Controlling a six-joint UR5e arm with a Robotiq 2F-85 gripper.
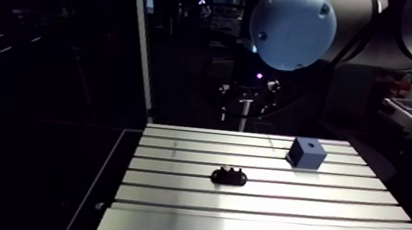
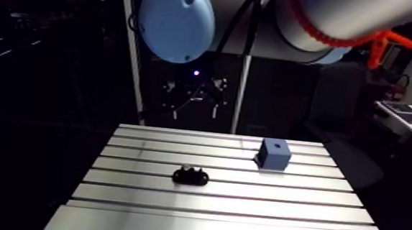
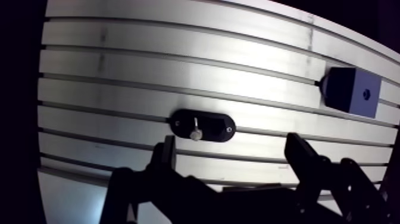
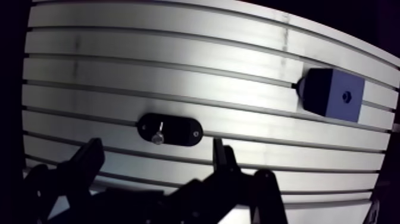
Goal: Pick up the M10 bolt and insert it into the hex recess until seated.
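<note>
Looking down past the gripper (image 3: 236, 156) in the wrist view, we see both fingers (image 3: 169, 156) spread wide apart with nothing between them, only bare slotted table (image 3: 119, 71) under the gap. Open room is generous. Plain aluminium runs ahead of the fingers all the way to the far table edge, and out to the side edge beyond the finger farther from the blue block (image 3: 348, 90). Past those edges it is just dark.

The M10 bolt (image 3: 195, 128) sits on a black oval holder (image 3: 217, 127), just ahead of the fingertips and nearer the finger on the side away from the block. The holder's long axis runs along the table slots, across the line of the fingers. The bolt reads as a short bright metal streak whose long axis points away from the fingers toward the far edge, with its wider, rounder end nearest to us (whether it stands upright or lies flat we cannot tell from here). In the arm view it is only a small pale bump on top of the holder.

The block stands well apart from the holder, ahead of and outside the other finger, near that side of the table. A small dark hole (image 3: 366, 93) shows in its lit face, too small for us to read its shape.
</note>
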